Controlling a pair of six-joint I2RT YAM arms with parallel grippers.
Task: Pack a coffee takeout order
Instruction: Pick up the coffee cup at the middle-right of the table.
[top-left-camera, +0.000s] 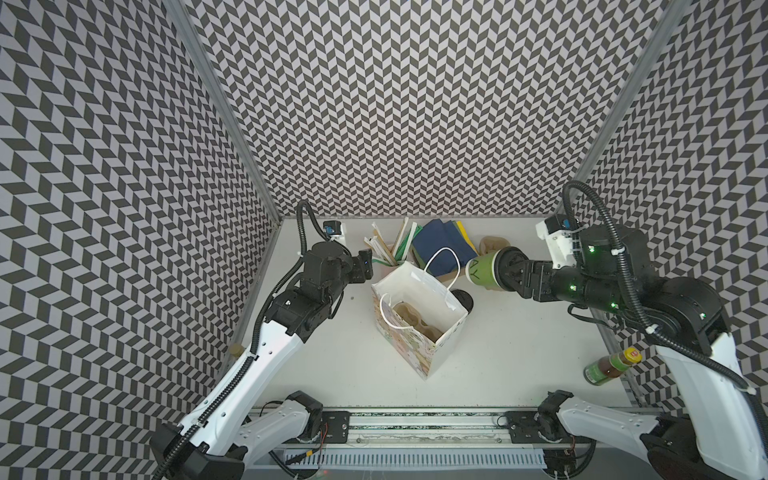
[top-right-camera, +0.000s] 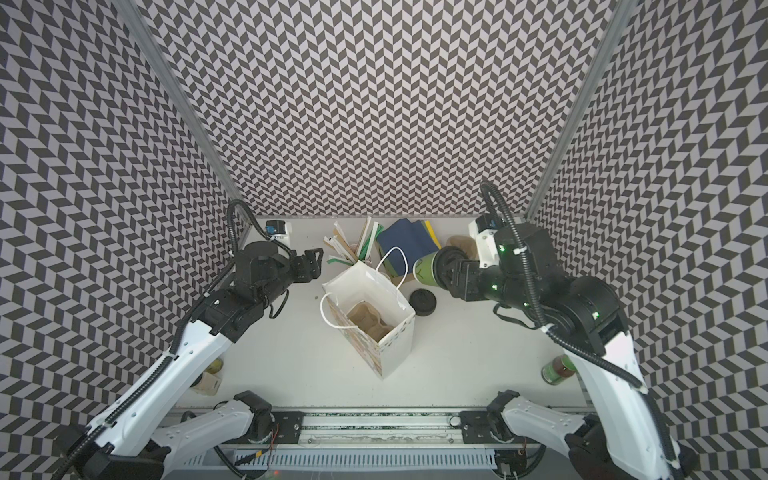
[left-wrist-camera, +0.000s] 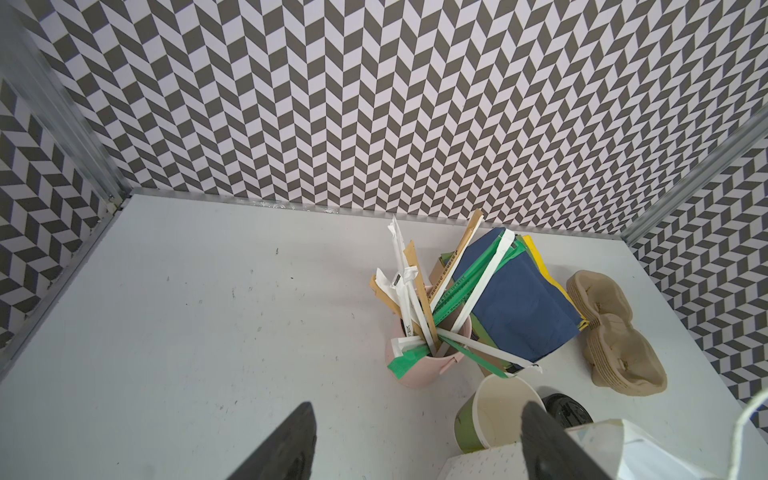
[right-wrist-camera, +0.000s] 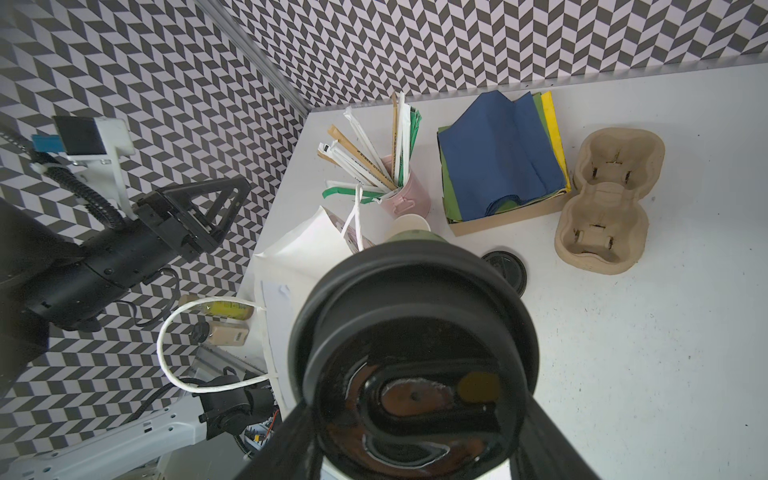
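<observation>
Green cup (top-left-camera: 482, 272), lidded and tipped sideways, hangs clamped in the right gripper (top-left-camera: 508, 269) just far-right of the bag (top-left-camera: 451, 345) in a top view; a carrier (top-left-camera: 415, 324) already sits inside the bag. In the left wrist view, the left gripper (left-wrist-camera: 419, 444) is spread and empty. In the right wrist view, the napkin stack (right-wrist-camera: 494, 153) lies far and unpacked, so cup and napkin remain.

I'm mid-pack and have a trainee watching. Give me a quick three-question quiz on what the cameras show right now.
1. True or false: the paper bag is empty.
2. What does the right gripper hold?
3. Fill the gap: the loose black lid lies on the table beside the ___.

Key
1. False: a cup carrier sits inside it.
2. The green cup, with a lid on and tipped on its side.
3. Paper bag.
</observation>
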